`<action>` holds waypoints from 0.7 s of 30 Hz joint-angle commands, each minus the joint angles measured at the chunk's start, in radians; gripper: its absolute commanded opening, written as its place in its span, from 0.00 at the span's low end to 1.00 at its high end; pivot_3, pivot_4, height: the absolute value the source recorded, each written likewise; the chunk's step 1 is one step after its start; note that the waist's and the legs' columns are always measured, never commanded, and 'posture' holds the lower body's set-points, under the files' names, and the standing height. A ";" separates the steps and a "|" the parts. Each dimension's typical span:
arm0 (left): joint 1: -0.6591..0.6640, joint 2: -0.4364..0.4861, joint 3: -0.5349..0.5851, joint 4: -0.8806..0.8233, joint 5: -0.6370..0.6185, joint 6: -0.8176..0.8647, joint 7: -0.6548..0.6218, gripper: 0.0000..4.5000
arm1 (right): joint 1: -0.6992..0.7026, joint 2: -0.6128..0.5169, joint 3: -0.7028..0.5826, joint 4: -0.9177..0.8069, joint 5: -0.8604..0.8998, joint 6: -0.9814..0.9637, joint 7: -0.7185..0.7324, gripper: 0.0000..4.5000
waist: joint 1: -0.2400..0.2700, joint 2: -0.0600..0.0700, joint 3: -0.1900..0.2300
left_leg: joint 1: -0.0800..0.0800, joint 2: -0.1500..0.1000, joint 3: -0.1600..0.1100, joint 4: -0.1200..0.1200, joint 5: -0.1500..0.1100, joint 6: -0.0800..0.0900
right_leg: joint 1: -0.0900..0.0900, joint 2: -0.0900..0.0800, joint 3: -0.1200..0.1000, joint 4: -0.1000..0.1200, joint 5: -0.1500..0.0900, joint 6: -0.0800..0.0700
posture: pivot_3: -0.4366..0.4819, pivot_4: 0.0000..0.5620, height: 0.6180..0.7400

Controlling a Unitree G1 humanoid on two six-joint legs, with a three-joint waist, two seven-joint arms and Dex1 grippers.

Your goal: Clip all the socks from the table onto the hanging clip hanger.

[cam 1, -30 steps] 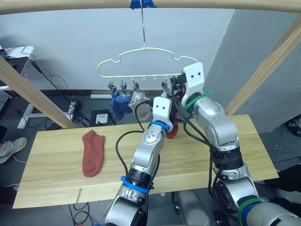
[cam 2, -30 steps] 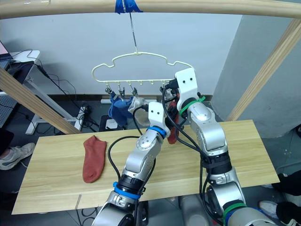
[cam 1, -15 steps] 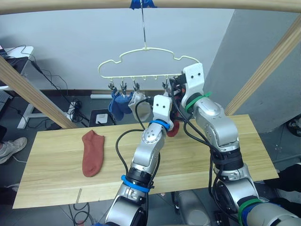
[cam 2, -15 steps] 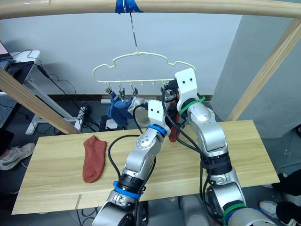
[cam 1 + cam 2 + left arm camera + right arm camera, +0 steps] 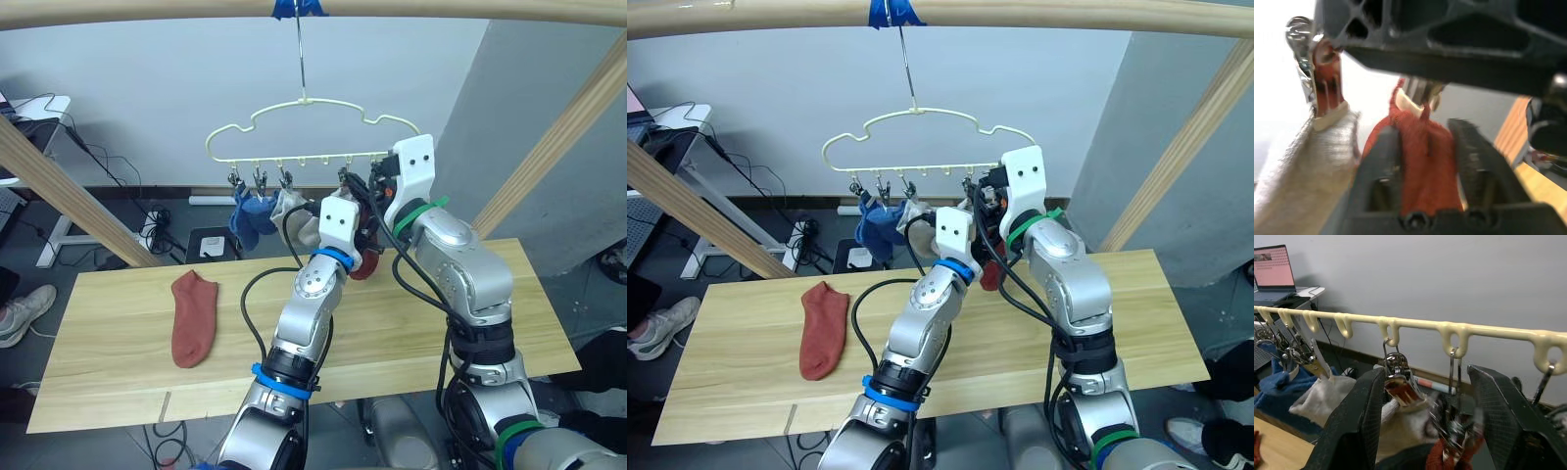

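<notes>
Rust-red fabric is what the left gripper (image 5: 1422, 161) is opening its jaws around: a red sock (image 5: 1422, 166) loose between the two black fingers and hanging from a clip of the hanger (image 5: 304, 132). That arm reaches steeply up from the near edge of the table (image 5: 98, 382), wrist cocked toward the clip row. The right gripper (image 5: 1422, 416) is raised to the same spot from the right end, jaws apart, straddling the metal clip (image 5: 1454, 428) that holds the sock's top edge.

The pale-yellow hanger hangs by its hook from the wooden pole (image 5: 147, 10), where there's a bit of blue tape (image 5: 296, 8). Also hanging on its clips: a blue sock (image 5: 247, 217) and a light grey sock (image 5: 290, 211) beside it.

A second red sock (image 5: 193, 318) lies flat toward the left end of the table, well apart from both arms. A laptop (image 5: 1273, 273) sits on a side desk in the background; its screen text is unreadable.
</notes>
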 commanded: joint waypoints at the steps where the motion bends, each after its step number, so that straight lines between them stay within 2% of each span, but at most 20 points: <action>1: 0.023 0.048 -0.036 -0.110 -0.018 0.045 -0.082 0.67 | 0.007 -0.017 -0.005 -0.078 0.035 0.014 0.020 0.61 | -0.001 0.000 0.000 | 0.000 0.000 0.000 0.000 0.000 0.000 | 0.000 0.000 0.000 0.000 0.000 0.000 | 0.20 0.43 1.00; 2: 0.037 0.082 -0.043 -0.144 -0.021 0.064 -0.118 0.73 | 0.010 -0.026 -0.005 -0.088 0.039 0.021 0.026 0.61 | -0.003 0.000 0.000 | 0.000 0.000 0.000 0.000 0.000 0.000 | 0.000 0.000 0.000 0.000 0.000 0.000 | 0.20 0.43 1.00; 5: 0.063 0.175 -0.047 -0.225 -0.038 0.112 -0.201 0.73 | 0.019 -0.058 -0.001 -0.116 0.061 0.043 0.054 0.61 | -0.003 0.000 0.000 | 0.000 0.000 0.000 0.000 0.000 0.000 | 0.000 0.000 0.000 0.000 0.000 0.000 | 0.20 0.43 1.00; 8: 0.082 0.304 -0.036 -0.303 -0.075 0.164 -0.322 0.73 | 0.039 -0.114 0.011 -0.169 0.093 0.069 0.109 0.61 | -0.003 0.000 0.000 | 0.000 0.000 0.000 0.000 0.000 0.000 | 0.000 0.000 0.000 0.000 0.000 0.000 | 0.21 0.42 1.00; 12: 0.084 0.461 0.011 -0.373 -0.183 0.250 -0.485 0.73 | 0.075 -0.203 0.008 -0.255 0.135 0.100 0.171 0.61 | -0.002 0.000 0.000 | 0.000 0.001 -0.001 0.000 0.000 0.000 | 0.000 0.000 0.000 0.000 0.000 0.000 | 0.21 0.43 1.00; 15: 0.073 0.530 0.036 -0.393 -0.244 0.276 -0.566 0.73 | 0.097 -0.251 0.000 -0.298 0.158 0.105 0.198 0.61 | 0.000 0.000 0.000 | 0.000 0.001 -0.001 0.000 0.000 0.000 | 0.000 0.000 0.000 0.000 0.000 0.000 | 0.22 0.43 1.00; 18: 0.046 0.640 0.067 -0.402 -0.304 0.304 -0.698 0.73 | 0.130 -0.288 -0.023 -0.352 0.157 0.079 0.195 0.61 | 0.001 0.000 0.000 | 0.000 0.001 -0.001 0.000 0.000 0.000 | 0.000 0.000 -0.001 -0.001 0.000 0.000 | 0.22 0.43 1.00; 21: 0.017 0.726 0.094 -0.394 -0.348 0.311 -0.791 0.73 | 0.152 -0.279 -0.043 -0.374 0.129 0.080 0.126 0.61 | 0.000 0.000 0.000 | 0.000 0.001 -0.001 0.000 0.000 0.000 | 0.000 0.000 -0.001 0.000 0.000 0.000 | 0.22 0.43 1.00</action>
